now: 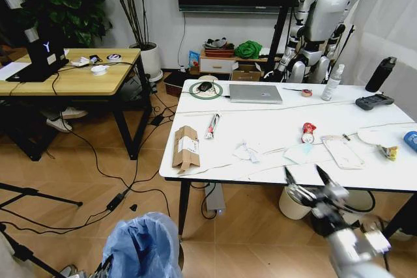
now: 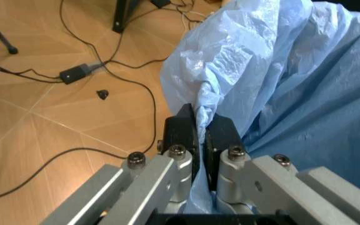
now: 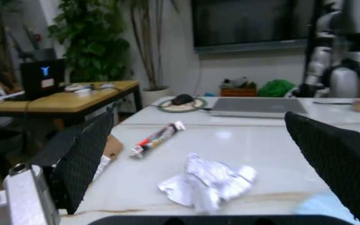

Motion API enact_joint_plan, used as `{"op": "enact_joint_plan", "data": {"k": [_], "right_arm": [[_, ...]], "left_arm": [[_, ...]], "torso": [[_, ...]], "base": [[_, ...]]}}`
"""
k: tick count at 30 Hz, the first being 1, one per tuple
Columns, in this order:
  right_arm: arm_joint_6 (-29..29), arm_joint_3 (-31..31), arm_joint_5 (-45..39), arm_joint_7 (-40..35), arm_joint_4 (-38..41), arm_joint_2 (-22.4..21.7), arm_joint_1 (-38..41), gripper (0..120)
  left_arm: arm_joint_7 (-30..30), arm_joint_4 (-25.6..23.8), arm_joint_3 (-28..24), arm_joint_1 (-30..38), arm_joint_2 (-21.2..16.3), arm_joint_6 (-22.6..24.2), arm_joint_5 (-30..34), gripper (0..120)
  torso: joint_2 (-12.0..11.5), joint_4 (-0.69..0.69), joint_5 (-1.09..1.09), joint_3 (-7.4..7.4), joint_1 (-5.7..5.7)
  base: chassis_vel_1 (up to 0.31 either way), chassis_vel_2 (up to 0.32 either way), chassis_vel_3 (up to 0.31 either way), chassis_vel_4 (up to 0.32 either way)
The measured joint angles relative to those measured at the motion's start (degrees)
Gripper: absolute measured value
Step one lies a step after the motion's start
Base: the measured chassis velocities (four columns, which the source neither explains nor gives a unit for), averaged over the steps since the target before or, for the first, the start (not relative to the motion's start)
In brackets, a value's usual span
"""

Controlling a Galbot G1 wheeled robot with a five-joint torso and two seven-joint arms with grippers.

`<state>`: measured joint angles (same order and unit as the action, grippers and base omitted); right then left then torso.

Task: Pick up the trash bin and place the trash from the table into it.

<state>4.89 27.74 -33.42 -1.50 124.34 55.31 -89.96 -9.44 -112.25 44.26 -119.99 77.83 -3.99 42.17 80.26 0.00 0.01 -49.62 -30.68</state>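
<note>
Trash pickup was the step in hand as I watched the feeds. My left end effector [image 2: 200, 129] had its black fingers pinched tight on a fold of the crinkled light-blue plastic liner of the small round trash bin [image 1: 143, 247], which sat low at the robot's left, off the near-left corner of the white marble-look bench [image 1: 273, 125]. I couldn't see down into the bin, so I wouldn't say what it held. My right end effector [image 1: 307, 183] hung at the bench's near edge, jaws spread wide and empty, facing the crumpled white tissue [image 3: 206, 183] just ahead of it.

Litter was all up on the bench: a flattened brown cardboard box [image 1: 186, 148] near the left edge, a red-and-white wrapper stick [image 1: 212, 125] beyond it, a pale-blue face mask [image 1: 301, 154], a clear packet [image 1: 342, 152], a crushed red can [image 1: 308, 132] and a yellow wrapper [image 1: 389, 152] out right.

My read: the next move called for a short reach forward and a close on that tissue, with the bin brought within dropping range.
</note>
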Motion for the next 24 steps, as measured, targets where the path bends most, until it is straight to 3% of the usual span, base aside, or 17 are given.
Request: {"op": "enact_joint_plan", "data": {"k": [2, 4, 5, 9, 11, 17, 24], "right_arm": [[-4.67, -3.21, -1.08, -2.91, 0.64, -0.6, 4.03, 100], [-13.79, -13.03, -5.8, -11.97, 0.8, 0.75, 14.56, 100], [-13.79, -13.03, -5.8, -11.97, 0.8, 0.75, 14.56, 100], [-21.35, -23.37, -7.71, -18.92, -4.58, 9.78, 28.3, 100], [-23.51, -26.64, -7.4, -19.97, -8.18, 15.03, 32.69, 100], [-26.69, -31.81, -5.05, -21.91, -15.82, 21.53, 37.96, 100], [-26.7, -35.52, -5.12, -20.42, -17.87, 20.37, 38.71, 100]], "left_arm": [[-0.12, -0.01, 0.35, -0.15, 1.03, -0.44, -0.46, 0], [-0.8, 0.04, 1.54, -0.75, 2.69, -1.31, -2.04, 0], [-0.8, 0.04, 1.54, -0.75, 2.69, -1.31, -2.04, 0], [-2.17, -0.74, 2.94, -2.35, 3.58, -1.43, -2.87, 0], [-2.85, -1.3, 3.98, -2.91, 3.77, -1.53, -3.01, 0], [-3.61, -2.53, 6.35, -3.89, 3.66, -1.2, -2.18, 0], [-4.16, -2.96, 7.19, -4.84, 1.45, -0.05, -1.81, 0]], "torso": [[0.0, 0.02, -0.01, 0.0, 0.0], [0.0, -0.01, -0.01, 0.0, 0.0], [0.0, -0.01, -0.01, 0.0, 0.0], [-0.01, 0.03, 0.0, 0.0, 0.0], [-0.01, 0.02, -0.02, 0.0, 0.0], [-0.01, 0.02, -0.03, 0.0, 0.0], [-0.01, -0.01, -0.04, 0.01, 0.01]], "base": [[0.0, 0.0, 0.0, 0.0], [0.0, 0.0, 0.0, 0.0], [0.0, 0.0, 0.0, 0.0], [0.0, 0.0, 0.0, 0.0], [0.0, 0.0, 0.0, 0.0], [0.0, 0.0, 0.0, 0.0], [0.0, 0.0, 0.0, 0.0]]}}
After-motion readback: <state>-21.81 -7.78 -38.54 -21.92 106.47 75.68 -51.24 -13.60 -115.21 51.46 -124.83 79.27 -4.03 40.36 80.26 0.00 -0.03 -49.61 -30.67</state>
